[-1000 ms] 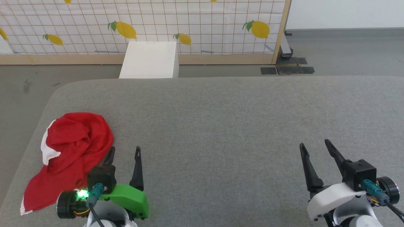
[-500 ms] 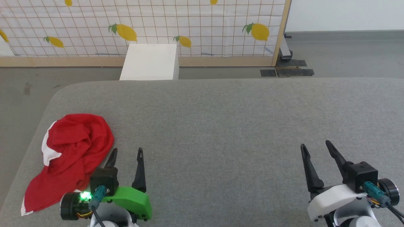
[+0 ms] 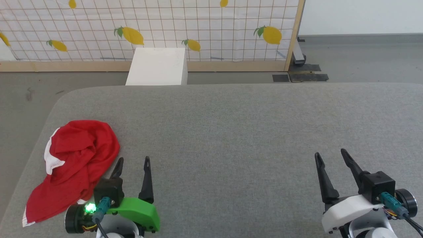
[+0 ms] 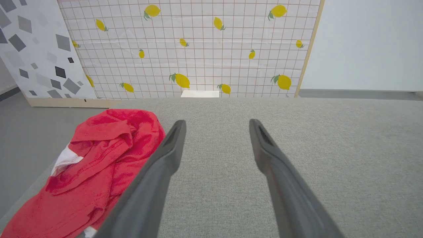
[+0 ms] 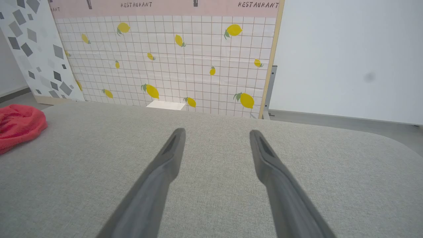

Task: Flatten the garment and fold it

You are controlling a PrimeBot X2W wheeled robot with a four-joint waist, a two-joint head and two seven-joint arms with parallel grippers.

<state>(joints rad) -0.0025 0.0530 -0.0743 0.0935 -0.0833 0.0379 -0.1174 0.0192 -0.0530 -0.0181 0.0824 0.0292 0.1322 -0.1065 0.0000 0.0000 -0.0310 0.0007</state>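
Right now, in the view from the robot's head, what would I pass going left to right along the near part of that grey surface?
crumpled red garment → left tool, open → bare stretch of grey padded surface → right tool, open

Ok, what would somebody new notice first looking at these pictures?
The crumpled red garment, bunched near the left edge of the grey padded surface. Then the two open grippers at the bottom: the green-housed left gripper right beside the garment, the right gripper well away from it. Behind stands a lemon-print screen.
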